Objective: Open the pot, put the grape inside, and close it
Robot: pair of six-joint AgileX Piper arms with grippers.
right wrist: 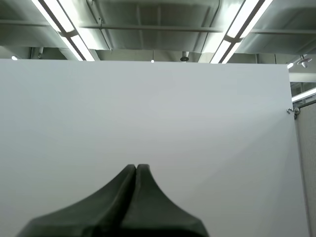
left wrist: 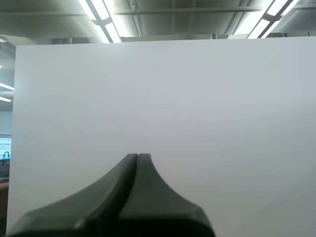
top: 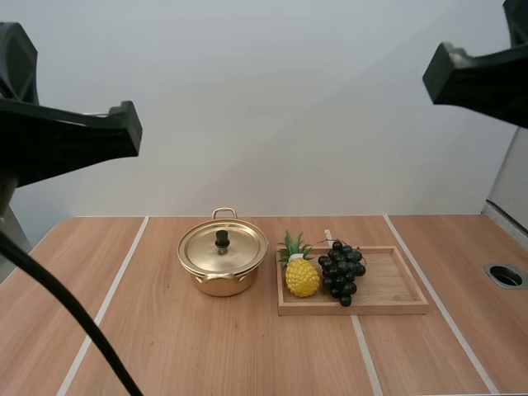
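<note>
I see a polished, gold-coloured metal pot (top: 221, 283) with a matt black knob (top: 222, 239) on its shiny lid (top: 239, 249), and just beside the pot a smooth pale wooden tray (top: 389, 282) holding faintly glossy dark grapes (top: 341, 271), all on a matt wood-grain surface (top: 165, 346).

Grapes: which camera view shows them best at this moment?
The high view: the grapes lie whole and unobstructed in the wooden tray, beside the pineapple, right of the pot. The wrist views face a white panel over the left gripper and right gripper, jaws shut, away from the table.
</note>
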